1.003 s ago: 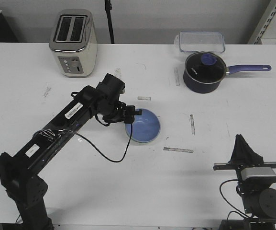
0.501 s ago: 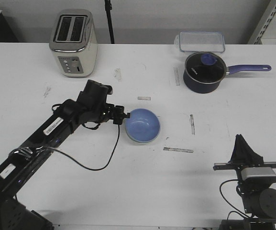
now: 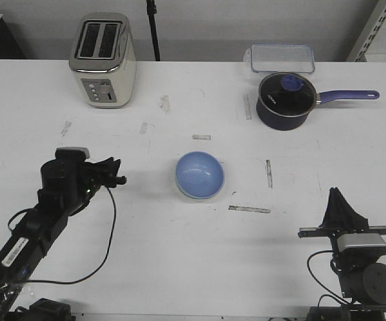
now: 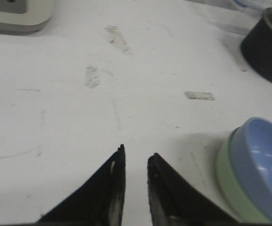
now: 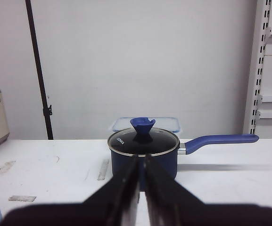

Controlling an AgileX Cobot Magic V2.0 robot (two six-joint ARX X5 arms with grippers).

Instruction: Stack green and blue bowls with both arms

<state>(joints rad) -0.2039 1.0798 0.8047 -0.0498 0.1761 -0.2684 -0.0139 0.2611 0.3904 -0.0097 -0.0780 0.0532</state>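
A: What is lying on the biggest surface there?

B: The white table (image 3: 179, 267), matte and scuffed with grey smudges and bits of tape, is carrying everything. At its far edge a cream and chrome toaster (image 3: 103, 60) is standing, boxy with rounded corners.

A: And the dark pot?

B: A navy saucepan (image 3: 285, 100) with a glass lid and a long purple handle is sitting far right, just in front of a clear rectangular plastic box (image 3: 281, 57).

A: Where are the bowls sitting?

B: Mid-table. The glossy blue bowl (image 3: 200, 174) is nesting inside the pale green bowl (image 4: 226, 176), whose rim is showing as a thin band beneath it in the left wrist view.

A: The arms?

B: The left gripper (image 3: 116, 175) is hovering left of the bowls, well apart from them, its tapered black fingers (image 4: 111, 190) parted by a narrow gap, holding nothing. The right gripper (image 3: 342, 204) is sitting near right, pointing about level toward the far side of the table, its fingers nearly touching, empty too.
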